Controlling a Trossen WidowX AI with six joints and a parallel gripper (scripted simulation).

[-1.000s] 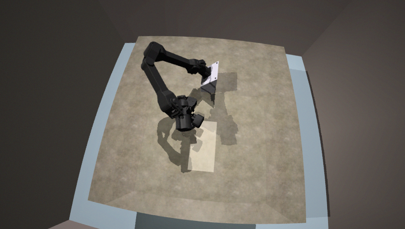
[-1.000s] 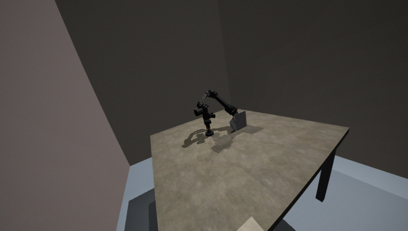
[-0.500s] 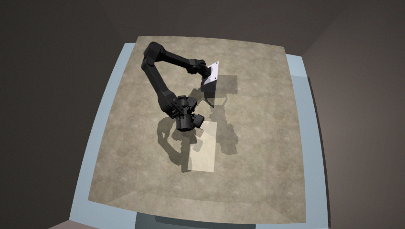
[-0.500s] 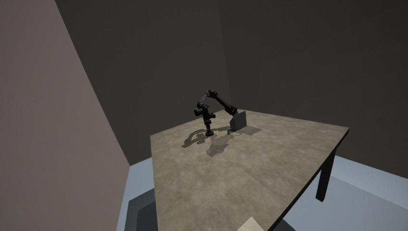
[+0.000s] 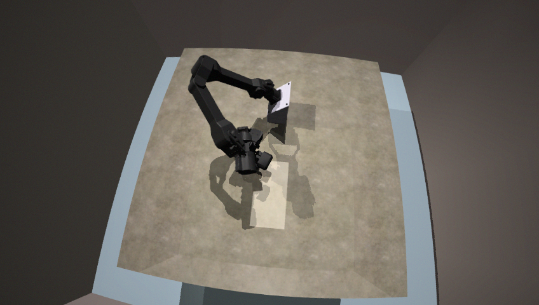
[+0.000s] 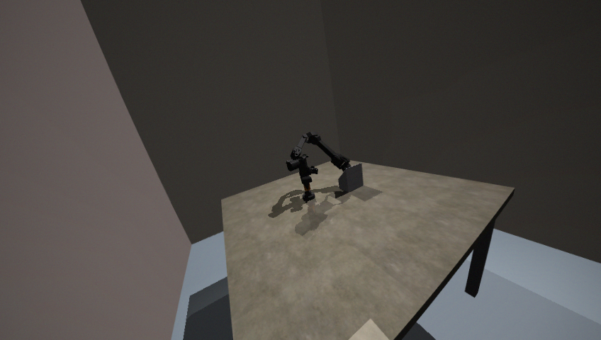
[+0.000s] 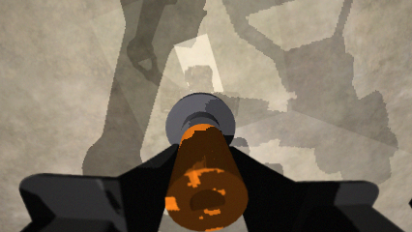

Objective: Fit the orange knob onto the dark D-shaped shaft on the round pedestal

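The orange knob [image 7: 205, 150] is an upright cylinder, partly in shadow. My gripper [image 7: 203, 150] [image 6: 307, 183] is shut on it, one black finger on each side. A dark half-round opening shows in the knob's near end in the wrist view. The round grey pedestal [image 7: 176, 116] [image 6: 308, 196] stands on the table, directly under the knob. The shaft is hidden by the knob, and I cannot tell whether the knob's lower end touches the pedestal. In the top view the arm hides the knob, the fingers and the pedestal.
A slanted plate on a dark block [image 5: 284, 96] [image 6: 353, 178] stands by the arm's base. A pale rectangle [image 5: 270, 211] shows on the table [image 5: 340, 226] in front of the arm. Shadows of the arm lie around the pedestal. The table's edges are far from the gripper.
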